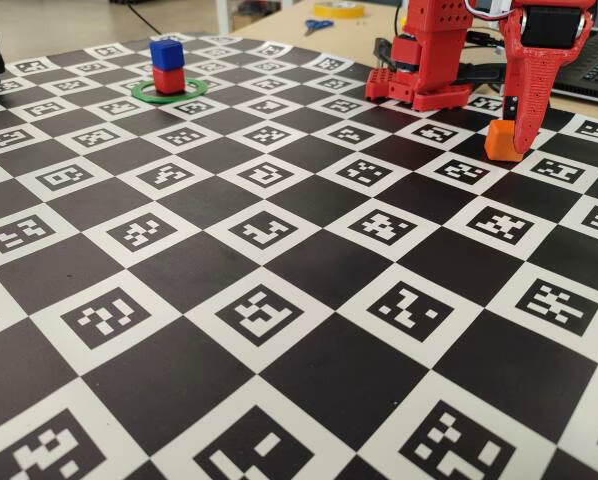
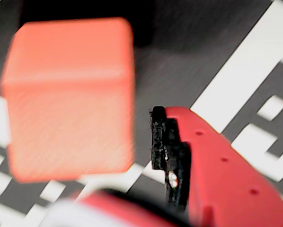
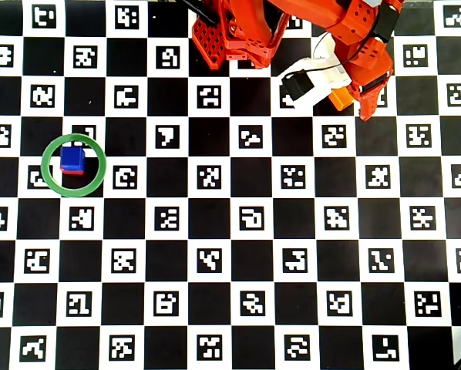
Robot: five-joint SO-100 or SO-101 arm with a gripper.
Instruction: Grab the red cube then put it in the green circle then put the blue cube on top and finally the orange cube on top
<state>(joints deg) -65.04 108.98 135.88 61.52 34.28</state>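
Black-and-white checkered board with coded markers covers the table (image 1: 279,300). At about 9 o'clock in the overhead view lies the green circle (image 3: 47,176). Inside it sits the red cube (image 1: 168,80) with the blue cube (image 1: 165,53) stacked on top, so two of three steps look done.

My red arm stands at 12 o'clock in that view, reaching toward 1 o'clock. The orange cube (image 1: 501,141) rests on the board there, beside the arm's base. The claw (image 1: 509,135) is down at the cube. In the wrist view one finger (image 2: 212,170) is just right of the cube (image 2: 68,97), with a narrow gap between them. The other finger is out of sight, so I cannot tell how wide the claw stands; it is not yet clamped on anything.

Risks, as I judge them: closing off-centre could push the cube sideways or twist it out of the grip. Later, the two-cube stack is narrow; setting the orange cube down tilted or bumping the blue one could topple it out of the circle.
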